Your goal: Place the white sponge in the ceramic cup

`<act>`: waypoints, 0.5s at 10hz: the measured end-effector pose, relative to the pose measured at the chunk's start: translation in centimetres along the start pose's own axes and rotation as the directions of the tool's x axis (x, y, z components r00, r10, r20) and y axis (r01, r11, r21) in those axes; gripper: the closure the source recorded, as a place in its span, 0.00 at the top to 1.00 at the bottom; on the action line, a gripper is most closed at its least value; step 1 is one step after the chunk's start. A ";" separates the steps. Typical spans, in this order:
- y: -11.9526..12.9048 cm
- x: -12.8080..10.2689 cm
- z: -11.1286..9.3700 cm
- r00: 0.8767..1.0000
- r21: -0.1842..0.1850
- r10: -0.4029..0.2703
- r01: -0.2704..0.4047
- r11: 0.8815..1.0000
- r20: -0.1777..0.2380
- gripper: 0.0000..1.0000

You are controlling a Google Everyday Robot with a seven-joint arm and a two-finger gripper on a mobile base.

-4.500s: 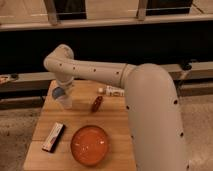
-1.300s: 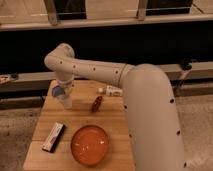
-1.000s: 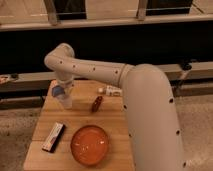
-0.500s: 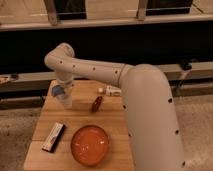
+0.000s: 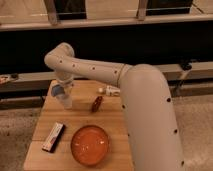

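Note:
My gripper (image 5: 61, 93) hangs at the end of the long white arm, pointing down at the back left of the wooden table (image 5: 115, 125). Directly under it stands a pale ceramic cup (image 5: 66, 102), and the gripper's tip is at or just inside the cup's rim. A bluish part shows on the gripper's left side. I cannot make out the white sponge; it is hidden by the gripper or the cup.
A small white bottle-like item (image 5: 110, 91) lies at the table's back middle. A red-brown packet (image 5: 96, 104) lies next to it. An orange bowl (image 5: 90, 145) sits at the front. A dark-and-white bar (image 5: 53, 136) lies front left. The arm spans the table's right side.
Since 4.5 s ago the gripper has stayed over the cup, shifting only slightly. In the last second nothing has visibly moved.

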 end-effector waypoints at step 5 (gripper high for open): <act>-0.2 -0.1 0.1 1.000 -0.003 0.009 -0.009 1.000 0.005 0.03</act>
